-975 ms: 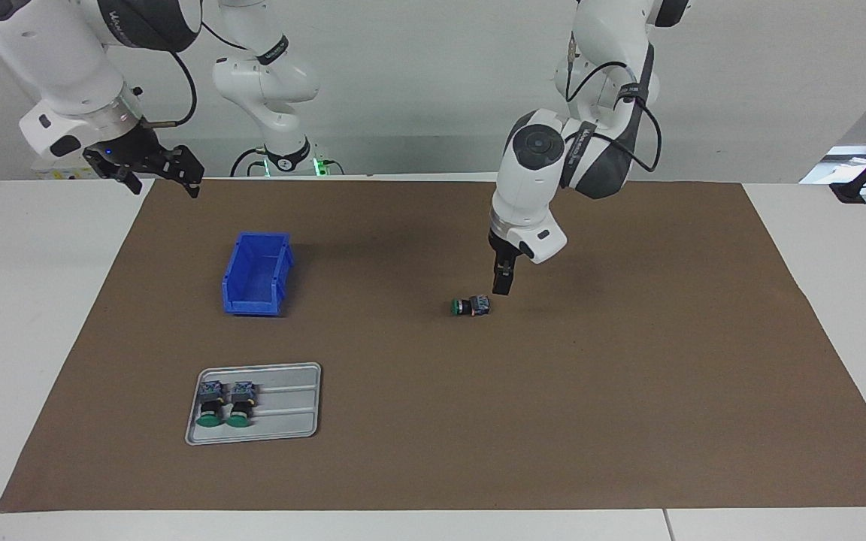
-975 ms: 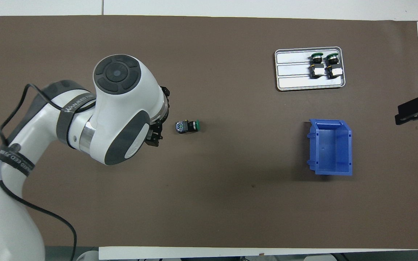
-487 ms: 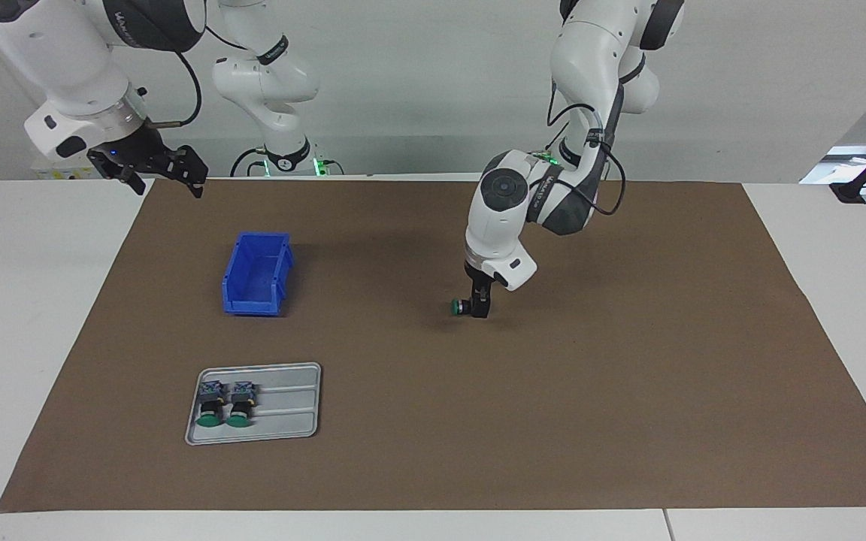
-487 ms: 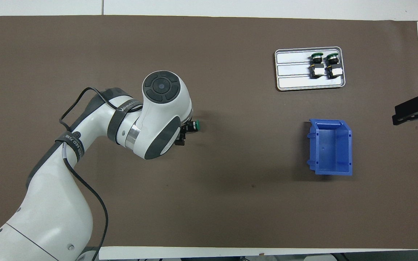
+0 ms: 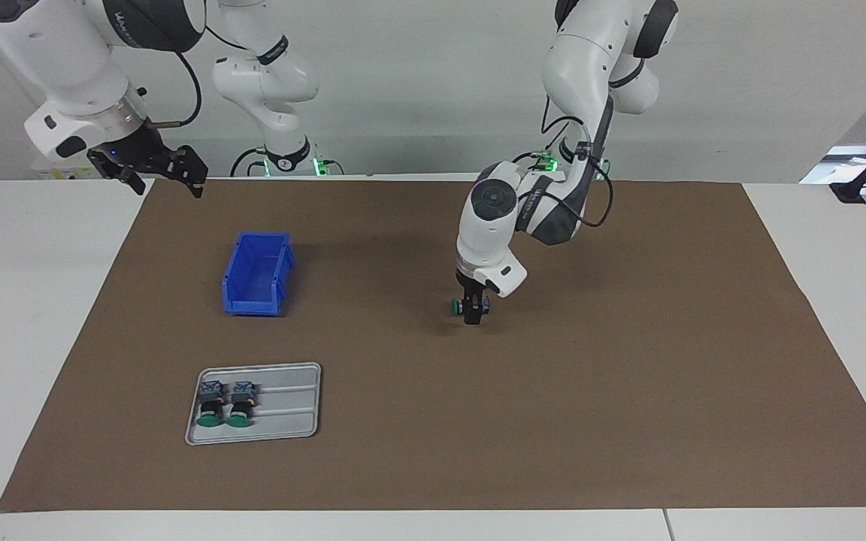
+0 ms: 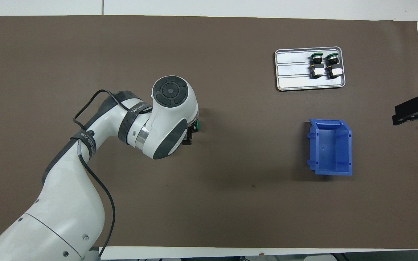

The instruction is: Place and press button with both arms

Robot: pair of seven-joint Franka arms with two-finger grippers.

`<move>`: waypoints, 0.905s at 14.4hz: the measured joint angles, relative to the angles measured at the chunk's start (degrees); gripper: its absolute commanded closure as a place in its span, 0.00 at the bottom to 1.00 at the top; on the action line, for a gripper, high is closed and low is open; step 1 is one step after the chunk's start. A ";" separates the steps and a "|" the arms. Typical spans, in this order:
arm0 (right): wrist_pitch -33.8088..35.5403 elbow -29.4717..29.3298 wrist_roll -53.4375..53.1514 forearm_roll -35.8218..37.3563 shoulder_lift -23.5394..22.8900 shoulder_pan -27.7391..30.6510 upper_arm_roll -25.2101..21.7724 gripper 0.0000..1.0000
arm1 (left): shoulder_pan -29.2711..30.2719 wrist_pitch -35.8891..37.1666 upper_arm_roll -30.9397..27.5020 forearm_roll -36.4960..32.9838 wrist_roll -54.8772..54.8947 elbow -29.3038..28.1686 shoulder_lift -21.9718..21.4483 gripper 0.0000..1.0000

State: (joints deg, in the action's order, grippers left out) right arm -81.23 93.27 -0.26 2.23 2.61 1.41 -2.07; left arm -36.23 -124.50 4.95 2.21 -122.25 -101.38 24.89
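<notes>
One button [image 5: 455, 306] lies on its side on the brown mat [image 5: 628, 361], mid-table, green cap toward the right arm's end. My left gripper [image 5: 472, 310] is down at the mat with its fingers standing on either side of the button's black body, still open. In the overhead view the left wrist hides all but the green cap [image 6: 198, 126]. My right gripper [image 5: 162, 174] waits open in the air over the mat's edge at its own end, its tips [image 6: 410, 112] showing at the overhead view's edge.
A grey tray [image 5: 290, 417] holds two more green-capped buttons [image 5: 211, 406] at the right arm's end, farther from the robots. A blue bin [image 5: 283, 263] stands open between the tray and the robots. A slimmer white arm [image 5: 283, 83] stands at the table's back edge.
The left arm swung toward the button and lowered, bringing its fingers down around it. The button has not shifted. The right gripper barely moved.
</notes>
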 measured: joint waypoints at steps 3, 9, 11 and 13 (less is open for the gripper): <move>0.00 0.00 0.00 0.00 0.00 0.00 0.00 0.01 | -0.40 -1.14 0.00 0.00 -1.02 0.13 0.91 0.20; 0.00 0.00 0.00 0.00 0.00 0.00 0.00 0.01 | -0.44 -1.80 0.00 0.00 -1.64 0.13 1.14 0.43; 0.00 0.00 0.00 0.00 0.00 0.00 0.00 0.01 | -0.44 -1.81 0.00 -0.01 -1.68 0.13 1.17 0.50; 0.00 0.00 0.00 0.00 0.00 0.00 0.00 0.01 | -0.44 -1.81 0.00 0.00 -1.70 0.13 1.21 0.62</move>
State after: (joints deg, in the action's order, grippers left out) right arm -81.23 93.27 -0.26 2.23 2.61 1.41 -2.07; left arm -36.67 -126.31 4.95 2.21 -123.95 -101.25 26.10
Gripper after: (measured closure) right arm 0.004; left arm 0.432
